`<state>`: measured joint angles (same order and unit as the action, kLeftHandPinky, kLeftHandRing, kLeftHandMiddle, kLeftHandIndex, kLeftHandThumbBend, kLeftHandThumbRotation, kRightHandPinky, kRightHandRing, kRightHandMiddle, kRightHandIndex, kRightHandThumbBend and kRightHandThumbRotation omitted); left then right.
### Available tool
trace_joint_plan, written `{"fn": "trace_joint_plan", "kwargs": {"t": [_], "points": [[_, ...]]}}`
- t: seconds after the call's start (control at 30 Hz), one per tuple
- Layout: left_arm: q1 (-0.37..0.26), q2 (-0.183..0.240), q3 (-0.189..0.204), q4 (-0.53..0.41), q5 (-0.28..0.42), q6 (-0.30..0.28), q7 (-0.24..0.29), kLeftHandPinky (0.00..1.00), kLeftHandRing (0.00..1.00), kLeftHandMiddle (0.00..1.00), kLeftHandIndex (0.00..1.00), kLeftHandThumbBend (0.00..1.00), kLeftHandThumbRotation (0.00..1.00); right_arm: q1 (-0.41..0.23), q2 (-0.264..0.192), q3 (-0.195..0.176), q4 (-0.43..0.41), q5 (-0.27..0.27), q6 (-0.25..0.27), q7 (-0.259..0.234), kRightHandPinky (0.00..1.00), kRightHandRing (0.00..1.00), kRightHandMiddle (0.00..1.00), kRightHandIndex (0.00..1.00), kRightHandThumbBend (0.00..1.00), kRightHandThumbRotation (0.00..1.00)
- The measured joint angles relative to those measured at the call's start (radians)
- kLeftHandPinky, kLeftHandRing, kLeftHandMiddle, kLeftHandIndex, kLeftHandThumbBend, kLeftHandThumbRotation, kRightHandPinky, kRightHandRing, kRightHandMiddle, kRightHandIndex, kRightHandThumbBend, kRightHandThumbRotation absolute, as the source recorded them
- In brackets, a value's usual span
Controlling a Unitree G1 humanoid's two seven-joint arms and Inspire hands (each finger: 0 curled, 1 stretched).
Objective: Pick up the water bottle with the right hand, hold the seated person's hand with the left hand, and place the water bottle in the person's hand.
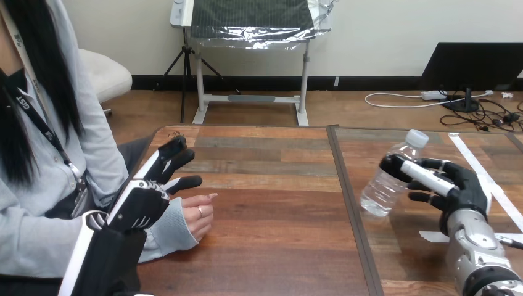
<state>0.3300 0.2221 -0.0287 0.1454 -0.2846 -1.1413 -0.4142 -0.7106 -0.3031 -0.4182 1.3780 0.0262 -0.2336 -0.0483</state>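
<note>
Left hand (145, 200) covers person's wrist; right fingers (425, 176) hide water bottle (383, 191) middle.

Over the right part of the wooden table (277, 240), the water bottle (383, 190) leans tilted within the curled fingers of the right hand (461, 190). Well apart, at the table's left edge, the person's hand (198, 217) rests on the wood, the left hand (143, 202) just beside it, on the person's side.
</note>
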Motion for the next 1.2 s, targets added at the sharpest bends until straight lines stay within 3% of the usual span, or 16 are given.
{"fn": "trace_joint_plan", "kwargs": {"t": [0.4, 1.03, 1.2], "points": [[-0.021, 0.0, -0.01, 0.001, -0.002, 0.007, -0.004, 0.79, 0.91, 0.94, 0.91, 1.0, 0.59, 0.0, 0.02, -0.002, 0.001, 0.007, -0.034, 0.02, 0.38, 0.38, 0.43, 0.35, 0.7, 0.0], [-0.04, -0.004, -0.011, 0.001, 0.005, 0.021, -0.013, 0.82, 0.93, 0.96, 0.92, 1.0, 0.6, 0.003, 0.039, -0.02, 0.001, 0.057, -0.108, 0.113, 0.32, 0.34, 0.4, 0.35, 0.66, 0.0], [-0.04, -0.01, -0.001, 0.001, 0.036, 0.032, 0.002, 0.82, 0.93, 0.96, 0.92, 1.0, 0.6, 0.006, 0.041, -0.019, 0.001, 0.058, -0.132, 0.14, 0.3, 0.31, 0.39, 0.36, 0.66, 0.0]]}}
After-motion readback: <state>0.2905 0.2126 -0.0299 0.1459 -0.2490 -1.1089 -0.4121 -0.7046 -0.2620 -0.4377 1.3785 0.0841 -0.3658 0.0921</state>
